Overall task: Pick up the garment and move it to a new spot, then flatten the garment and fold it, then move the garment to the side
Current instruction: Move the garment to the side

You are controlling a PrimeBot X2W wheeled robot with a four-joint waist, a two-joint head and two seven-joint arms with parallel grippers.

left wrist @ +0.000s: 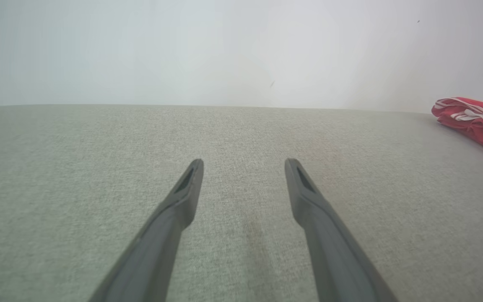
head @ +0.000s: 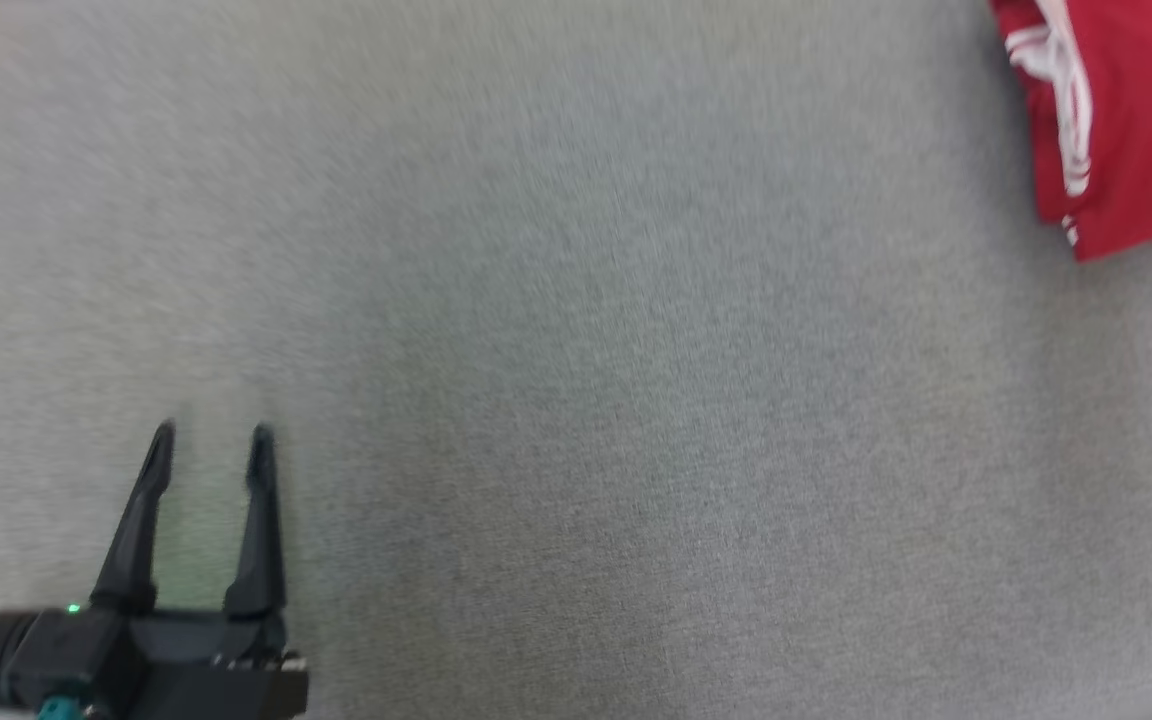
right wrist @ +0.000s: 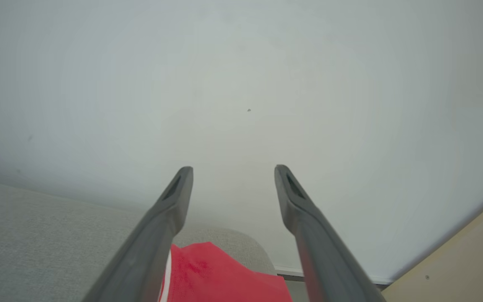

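A red garment (head: 1126, 120) with white stripes lies folded at the far right edge of the grey fabric surface (head: 576, 380). In the left wrist view the red garment (left wrist: 476, 121) sits far off to the right. My left gripper (head: 211, 435) hovers open at the lower left, far from the cloth, with nothing between its fingers (left wrist: 185, 188). Seen from the right wrist, my right gripper (right wrist: 233, 170) is open above the garment (right wrist: 224, 272), whose red edge shows between the finger bases.
A pale wall (left wrist: 241, 50) rises behind the grey surface. In the right wrist view a beige floor or panel (right wrist: 468, 264) shows at the lower right, past the surface's rounded corner (right wrist: 245, 243).
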